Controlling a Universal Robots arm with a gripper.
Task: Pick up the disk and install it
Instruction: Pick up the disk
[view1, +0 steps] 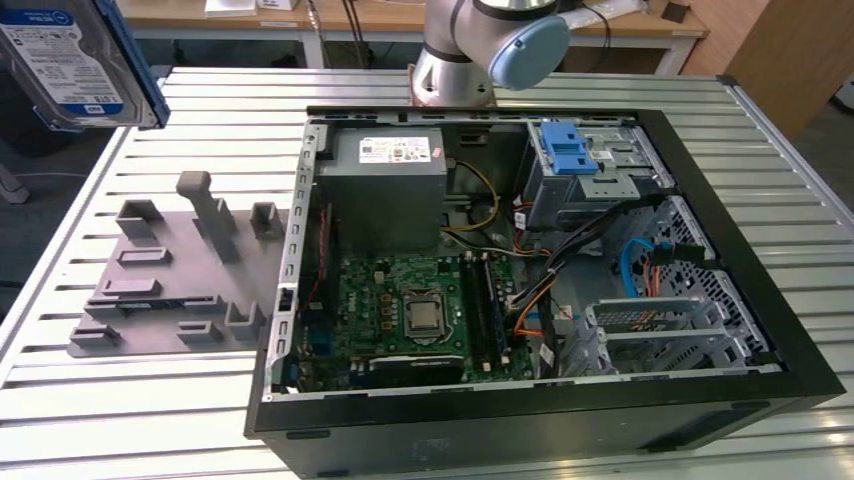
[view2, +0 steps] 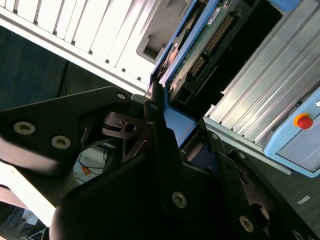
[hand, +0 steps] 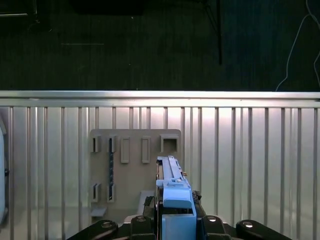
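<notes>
The flat rectangular silver disk (view1: 67, 60), with a white-and-blue label and blue plastic rails, hangs in the upper left of the exterior view. It is raised above the slatted aluminium table (view1: 160, 400) and well apart from the open black computer case (view1: 534, 420). In both wrist views the black gripper (hand: 173, 201) is closed on the disk's blue-railed edge, its fingers (hand: 149, 204) pressed against either side. The grey plastic fixture plate (view1: 160, 300) lies on the table at the exterior view's left, beside the case. Inside the case, a silver cage with a blue latch (view1: 581, 160) sits at upper right. A grey metal box with a white sticker (view1: 387, 180) sits at upper centre, above the green motherboard (view1: 400, 310).
</notes>
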